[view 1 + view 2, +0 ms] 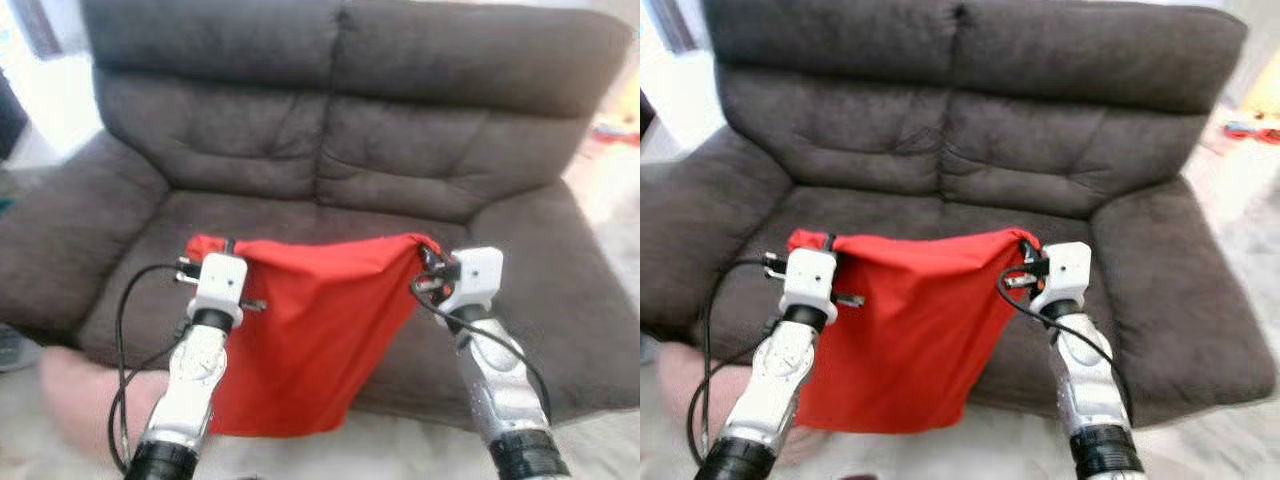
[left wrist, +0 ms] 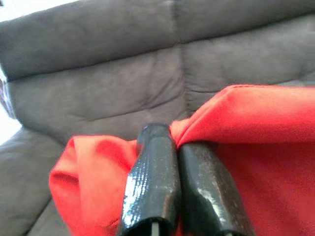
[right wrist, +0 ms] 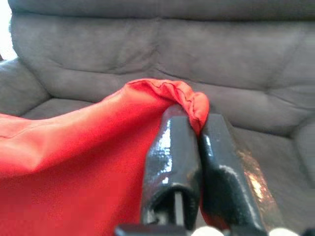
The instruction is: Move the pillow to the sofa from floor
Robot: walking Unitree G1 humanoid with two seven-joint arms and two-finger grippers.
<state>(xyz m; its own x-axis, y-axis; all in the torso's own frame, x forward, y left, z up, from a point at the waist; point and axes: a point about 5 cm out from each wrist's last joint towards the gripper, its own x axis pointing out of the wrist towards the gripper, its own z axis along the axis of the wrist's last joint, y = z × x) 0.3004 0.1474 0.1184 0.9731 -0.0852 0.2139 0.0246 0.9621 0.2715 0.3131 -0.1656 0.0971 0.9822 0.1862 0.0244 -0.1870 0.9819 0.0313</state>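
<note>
the pillow [image 1: 300,320] is red and soft, and it hangs in the air between the two grippers. each one holds a top corner, so the top edge is pulled out flat from one to the other and the rest droops down below them. the left gripper [image 2: 173,142] has its jaws pressed tight together with a bunch of red cloth pinched at the tips. the right gripper [image 3: 197,120] is the same, jaws squeezed shut with a puffy red corner caught between them. just past both sets of jaws is the sofa [image 1: 350,110]. it is dark grey, with two fat back cushions and wide arms on each side. the pillow hangs in front of the seat and over its front edge, and i cannot tell if it touches the seat. below the left gripper, down by the sofa's front corner, a pale pink thing [image 1: 80,395] lies on the floor [image 1: 420,440], too blurry to tell what it is.
</note>
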